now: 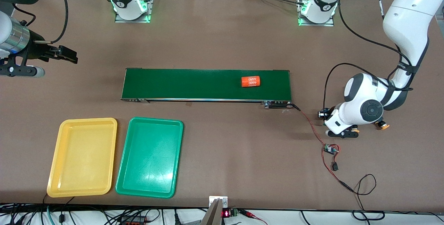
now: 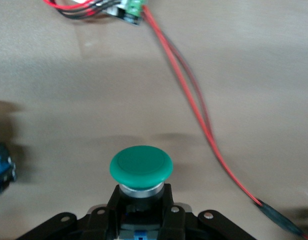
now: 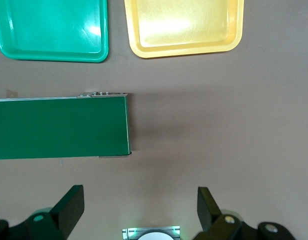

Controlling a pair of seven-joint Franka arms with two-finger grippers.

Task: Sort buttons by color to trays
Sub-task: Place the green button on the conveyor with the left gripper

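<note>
Clamping left fingers [image 2: 166,212] grip green button [image 2: 141,167] — cap protruding.

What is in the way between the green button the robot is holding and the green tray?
Nothing visible blocks it. The left gripper is shut on the green button; only bare table and thin red wires lie toward the green tray.

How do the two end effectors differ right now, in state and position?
The left end effector is shut on a green-capped button; the right end effector is open and holds nothing. The left one is low at the table, at the left arm's end, near the red wires; the right one hangs in the air at the right arm's end, past the conveyor belt. Both are two-finger, black-fingered.
</note>
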